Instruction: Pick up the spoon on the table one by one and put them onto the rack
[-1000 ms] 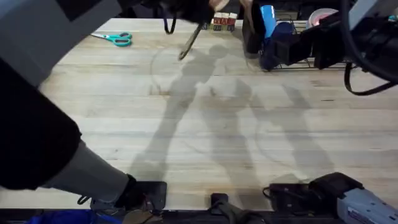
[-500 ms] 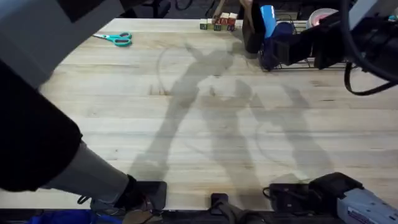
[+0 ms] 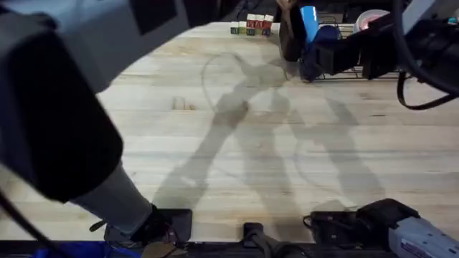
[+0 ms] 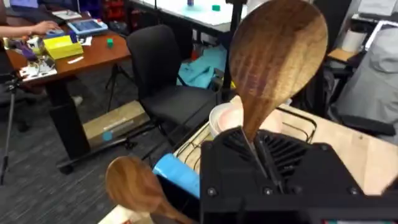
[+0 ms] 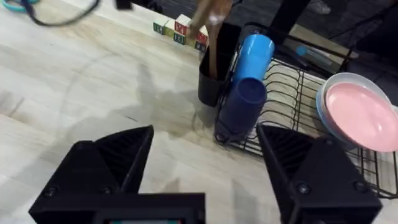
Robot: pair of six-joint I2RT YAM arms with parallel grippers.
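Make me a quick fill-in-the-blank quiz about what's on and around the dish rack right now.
1. The right gripper hangs over the table with its jaws ____.
2. The plate lying in the rack is ____ in colour.
3. The left gripper is shut on a wooden ____.
4. The lettered blocks sit on the table beside the rack's tall black ____.

Missing words: open; pink; spoon; holder

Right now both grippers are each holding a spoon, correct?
Not quite. The left gripper holds a spoon, but the right gripper is open and empty above the table, as the right wrist view shows.
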